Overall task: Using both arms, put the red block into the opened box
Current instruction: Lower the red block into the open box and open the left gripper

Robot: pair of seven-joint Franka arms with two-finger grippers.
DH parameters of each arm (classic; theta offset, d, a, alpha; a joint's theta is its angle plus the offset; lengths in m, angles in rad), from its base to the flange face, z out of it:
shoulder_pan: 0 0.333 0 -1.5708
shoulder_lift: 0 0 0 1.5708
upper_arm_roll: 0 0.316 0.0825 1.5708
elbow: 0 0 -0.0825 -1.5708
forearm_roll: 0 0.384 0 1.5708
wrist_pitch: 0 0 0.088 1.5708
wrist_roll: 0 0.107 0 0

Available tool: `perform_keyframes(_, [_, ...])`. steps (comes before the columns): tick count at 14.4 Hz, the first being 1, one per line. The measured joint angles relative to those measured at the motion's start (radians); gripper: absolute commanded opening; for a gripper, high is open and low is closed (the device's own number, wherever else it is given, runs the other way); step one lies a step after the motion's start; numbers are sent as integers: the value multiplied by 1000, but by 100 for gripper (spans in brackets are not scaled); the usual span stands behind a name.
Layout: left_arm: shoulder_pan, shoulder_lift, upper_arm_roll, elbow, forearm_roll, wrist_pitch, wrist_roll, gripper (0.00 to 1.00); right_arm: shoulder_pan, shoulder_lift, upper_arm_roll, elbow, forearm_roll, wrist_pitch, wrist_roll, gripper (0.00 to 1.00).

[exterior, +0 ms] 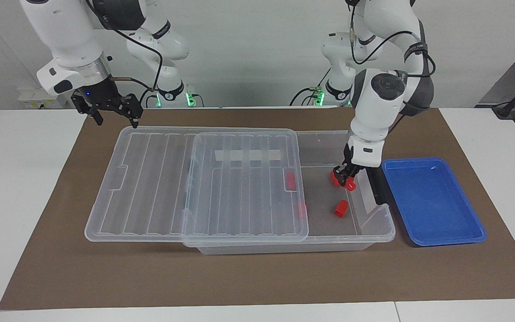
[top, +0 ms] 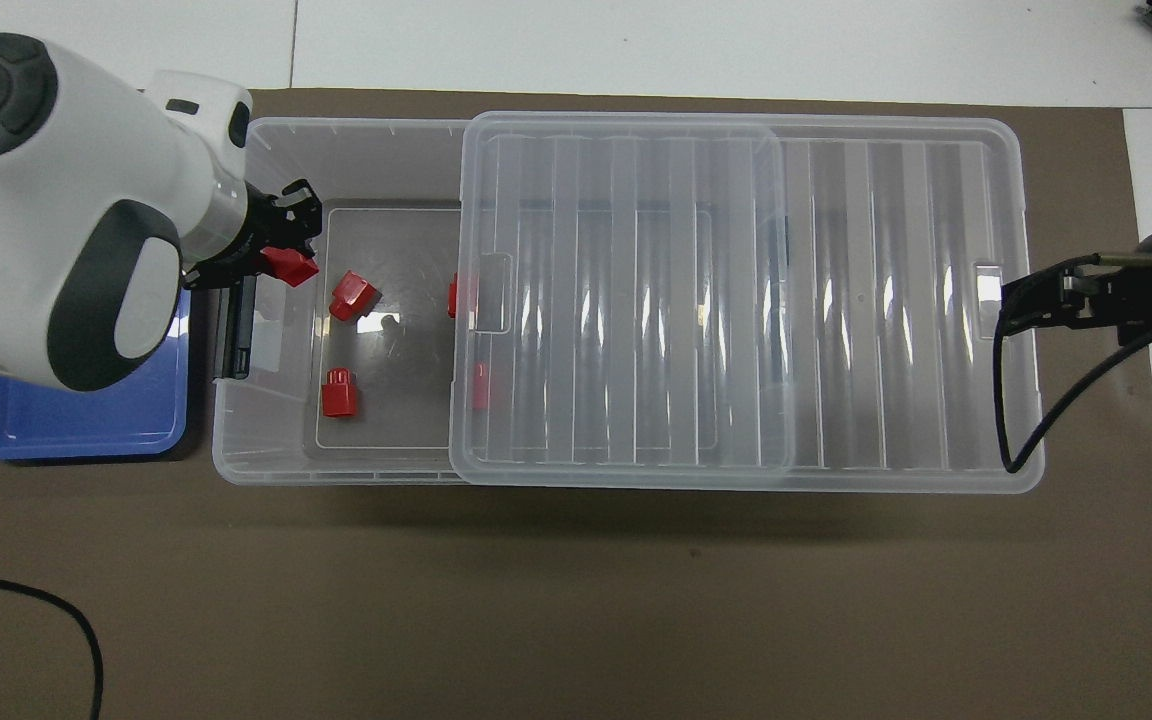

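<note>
Lying on the brown mat [exterior: 262,277], the box [exterior: 376,232] had its lid [exterior: 159,179] slid toward the right arm's end. Over its open part, the left gripper [exterior: 345,178] was closed on the red block [exterior: 350,184], apparently above two loose blocks [exterior: 341,208]. The right gripper [exterior: 113,117] waited, fingers spread, holding nothing.

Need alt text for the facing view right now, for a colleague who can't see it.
The left gripper, shut on a red block, hangs over the open end of the clear box, where more red blocks lie. The right gripper, open, waits above the slid-back lid's end.
</note>
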Motion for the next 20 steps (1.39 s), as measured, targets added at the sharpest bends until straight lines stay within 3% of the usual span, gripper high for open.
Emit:
perform_keyframes(7, [-51, -18, 0, -185, 45, 161, -45, 2, -12, 0, 0, 0, 0, 0, 0, 100])
perform_keyframes(11, [-57, 6, 0, -211, 60, 218, -60, 2, -10, 0, 1, -12, 0, 42, 0, 98])
perform_keyframes(14, [-73, 65, 0, -215, 105, 281, -99, 3, -13, 0, -1, -42, 0, 102, 0, 89])
perform_keyframes(16, [-75, 93, 1, -215, 109, 307, -103, 3, -22, 0, -1, -61, 0, 141, 0, 87])
perform_keyframes(20, [-75, 106, 2, -219, 111, 328, -103, 7, -83, 2, -3, -104, 0, 238, -8, 70])
